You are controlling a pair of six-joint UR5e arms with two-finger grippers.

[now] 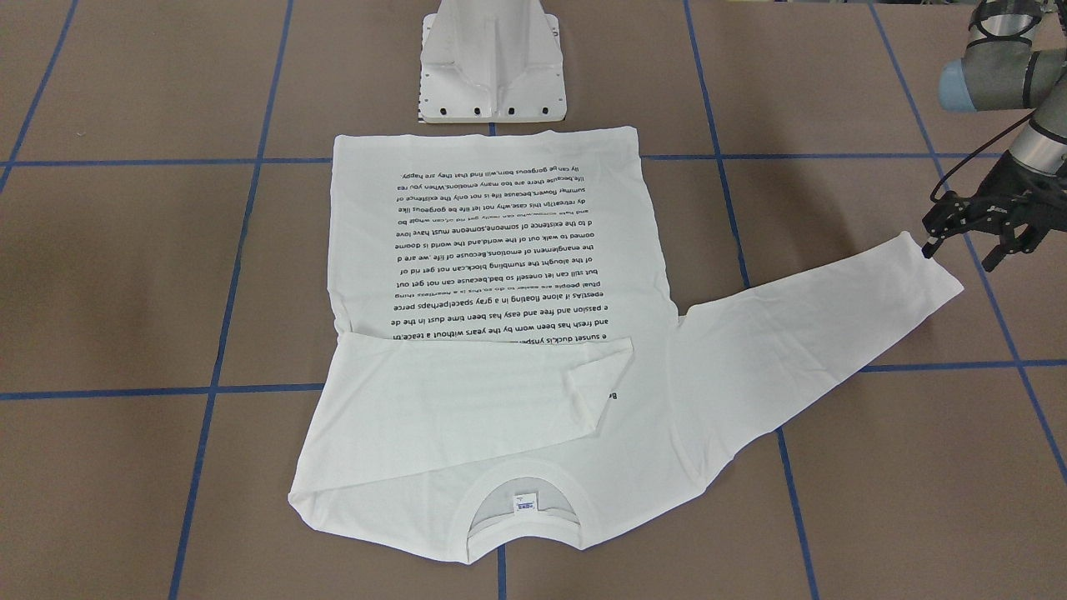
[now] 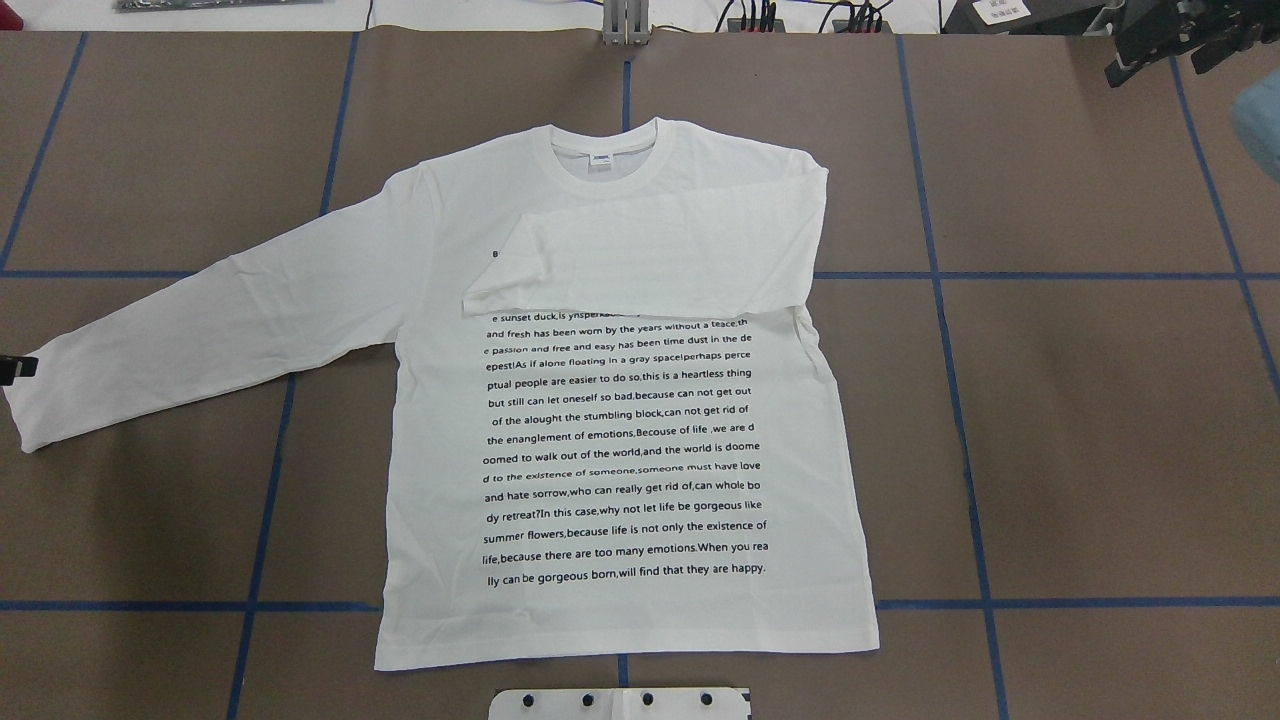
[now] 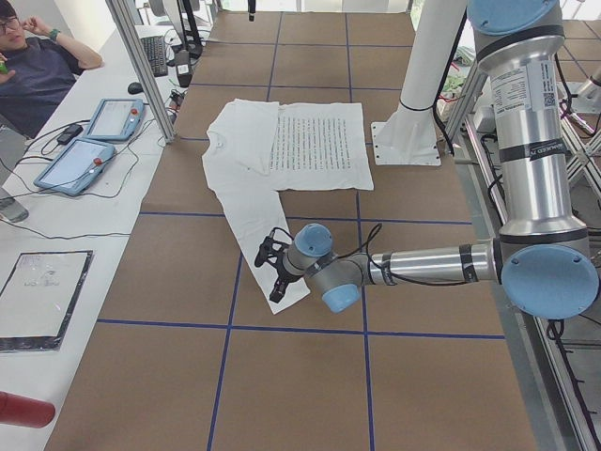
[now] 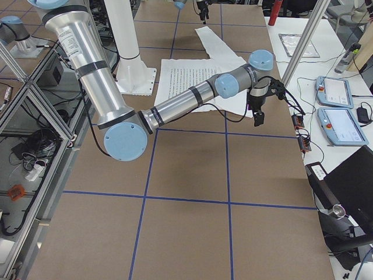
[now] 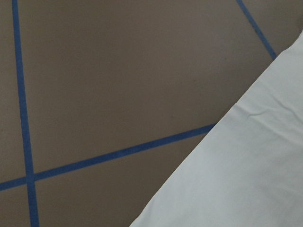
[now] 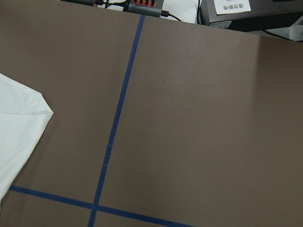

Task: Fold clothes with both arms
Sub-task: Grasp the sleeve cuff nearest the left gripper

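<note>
The white long-sleeved T-shirt (image 2: 620, 420) lies flat on the brown table with its black text face up and its collar (image 2: 605, 160) away from the robot. One sleeve (image 2: 650, 260) is folded across the chest. The other sleeve (image 2: 200, 320) stretches out flat toward the robot's left. My left gripper (image 1: 959, 252) hovers open at that sleeve's cuff (image 1: 934, 279), holding nothing; only its tip shows at the overhead view's left edge. My right gripper (image 2: 1155, 60) hangs open and empty over bare table, past the shirt's folded shoulder (image 6: 19, 118).
The white metal pedestal (image 1: 492, 67) stands just behind the shirt's hem. Blue tape lines (image 2: 940, 300) grid the table. Beyond the table's far edge a side bench carries tablets (image 3: 94, 141), cables and a seated person (image 3: 38, 75).
</note>
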